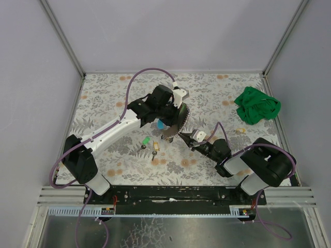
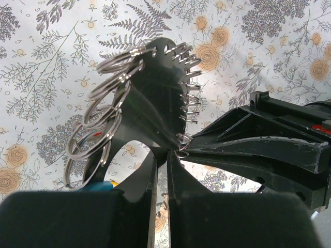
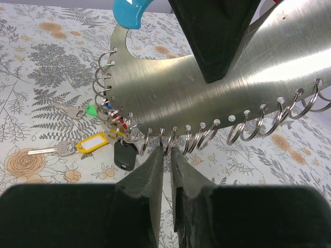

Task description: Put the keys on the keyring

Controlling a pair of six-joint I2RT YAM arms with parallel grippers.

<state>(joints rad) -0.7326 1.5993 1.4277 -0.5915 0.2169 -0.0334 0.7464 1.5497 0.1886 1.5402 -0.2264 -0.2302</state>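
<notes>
your left gripper [image 1: 173, 123] clamped the ring plate [image 3: 155, 88] at frame centre; your right gripper [image 1: 182, 135] pinched a rim ring [image 3: 166, 148]. the keys [image 1: 147, 140] lay lower left of them on the floral cloth [image 1: 103, 103], grey walls [image 1: 31, 77] around.

Cloth [image 1: 257, 105]: green, crumpled, near the far right corner.
Table cover [image 1: 103, 98]: pale, grey ferns, orange flowers.
Walls [image 1: 181, 31]: plain grey.

Plain pale lilac walls [image 1: 170, 31], joined by grey aluminium corner posts [image 1: 62, 36], enclose a tabletop [image 1: 103, 93] spread with a grey fern-and-orange-flower cover, seen on every side of the right hand [image 1: 182, 135]. Nearer than the hand, a black metal rail [image 1: 155, 192] edges it, under soft, even light.
</notes>
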